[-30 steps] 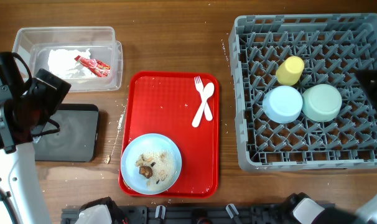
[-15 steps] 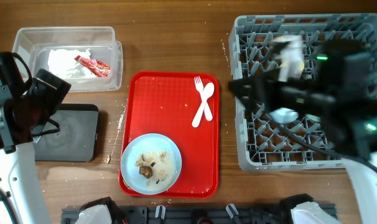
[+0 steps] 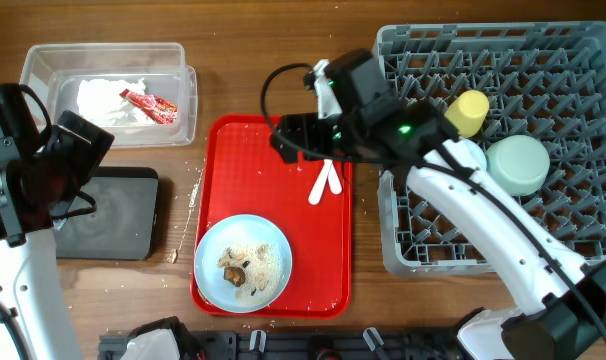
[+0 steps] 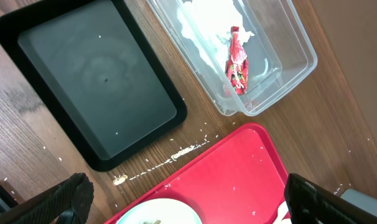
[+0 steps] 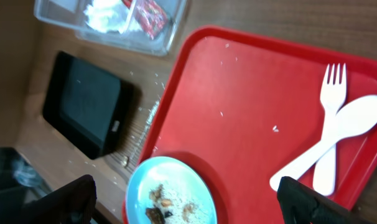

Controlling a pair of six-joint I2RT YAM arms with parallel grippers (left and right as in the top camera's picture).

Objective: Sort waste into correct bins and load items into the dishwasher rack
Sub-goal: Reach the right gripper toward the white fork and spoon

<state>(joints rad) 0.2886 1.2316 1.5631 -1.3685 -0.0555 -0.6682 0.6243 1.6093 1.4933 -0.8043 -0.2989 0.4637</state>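
Observation:
My right gripper (image 3: 283, 137) hangs open over the red tray (image 3: 268, 185), just left of the white fork (image 5: 328, 99) and spoon (image 5: 356, 118); its fingers hold nothing. The light blue plate (image 3: 243, 262) with rice and brown scraps (image 5: 170, 202) lies at the tray's near end. A yellow cup (image 3: 468, 112), a blue bowl (image 3: 473, 157) partly under the arm, and a green bowl (image 3: 518, 165) sit in the grey rack (image 3: 583, 235). Napkins (image 3: 108, 97) and a red wrapper (image 3: 150, 104) lie in the clear tub (image 3: 43, 65). My left gripper (image 3: 63, 175) is open above the black tray (image 3: 118, 220).
Crumbs are scattered on the wooden table between the black tray and the red tray (image 4: 176, 152). The right arm stretches from the near right corner across the rack's left side. The tub stands at the far left, the black tray just in front of it.
The right arm swung from the rack's right side leftward to above the red tray, and its jaws opened wider. The left arm stayed still.

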